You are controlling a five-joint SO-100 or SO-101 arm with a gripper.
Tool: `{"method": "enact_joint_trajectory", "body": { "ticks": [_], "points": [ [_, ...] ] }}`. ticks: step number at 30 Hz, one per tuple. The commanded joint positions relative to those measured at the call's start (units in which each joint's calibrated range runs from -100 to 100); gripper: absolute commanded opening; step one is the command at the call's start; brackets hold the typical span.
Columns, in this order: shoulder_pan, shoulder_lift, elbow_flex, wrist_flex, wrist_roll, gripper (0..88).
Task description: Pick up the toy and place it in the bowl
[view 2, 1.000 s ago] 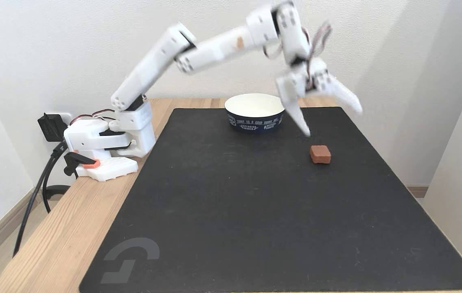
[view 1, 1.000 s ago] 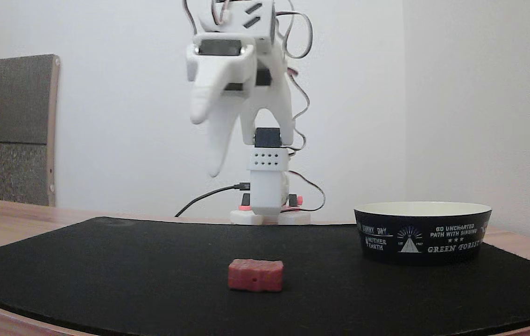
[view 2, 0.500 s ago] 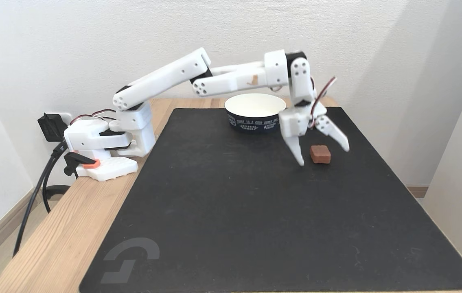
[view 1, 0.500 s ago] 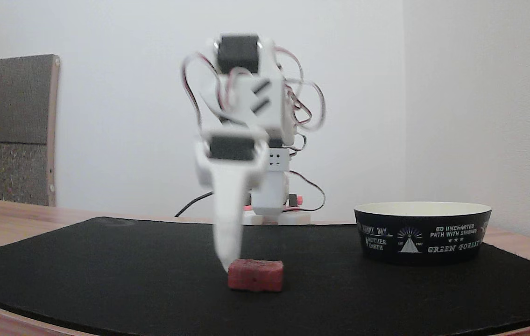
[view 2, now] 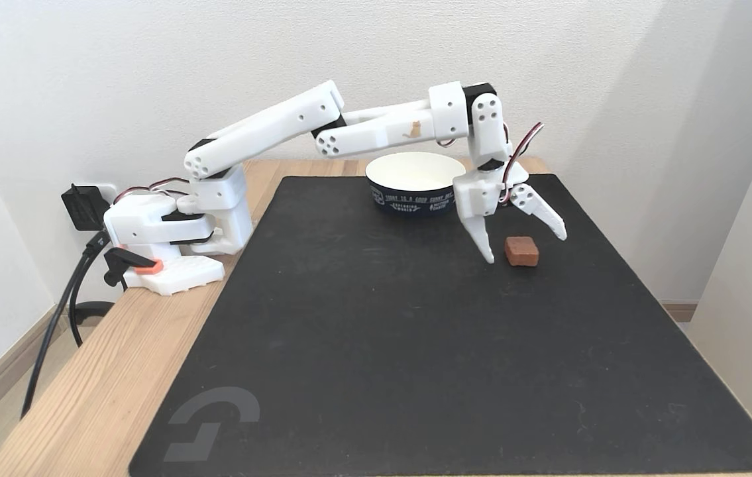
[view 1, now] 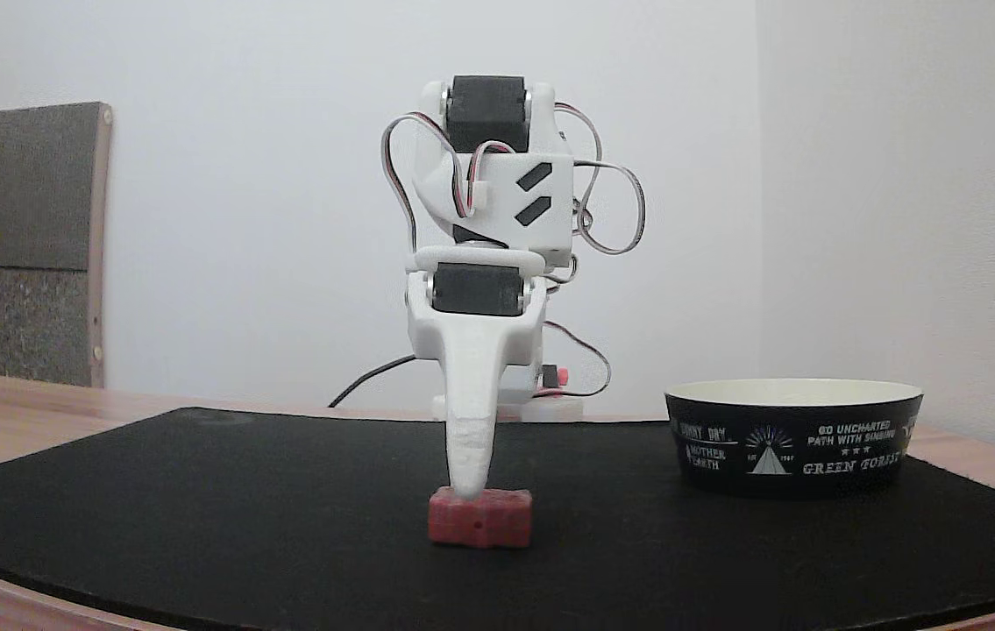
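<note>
While straddling small dull-red lumpy block toy [view 2: 521,251], white two-finger hand [view 2: 525,248] standing open; judging light, rigid; gripping flat long sides advised.

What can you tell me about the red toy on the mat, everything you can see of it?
The toy is a small dull-red rectangular block with lumpy, notched edges and a tiny dark hole in the side facing the low fixed view. It looks matte and solid. It lies flat on the black mat, apart from the bowl. The open gripper straddles it, one finger down beside it, the other raised past its far side. Whether either finger touches it cannot be told.
</note>
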Motion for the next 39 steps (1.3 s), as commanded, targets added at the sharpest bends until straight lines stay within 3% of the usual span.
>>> {"method": "enact_joint_trajectory", "body": {
  "ticks": [1, 7, 24, 30, 39],
  "points": [
    [-0.33, 0.46, 0.2, 0.04, -0.73, 39.6],
    [-0.33, 0.54, 0.29, 0.04, -0.73, 22.8],
    [-0.25, 2.79, -0.43, -0.72, -0.73, 21.9],
    [-0.25, 5.04, -0.43, -1.73, -0.73, 7.9],
    [-0.16, 4.46, -0.52, -1.99, -0.78, 6.6]
  ]
}}
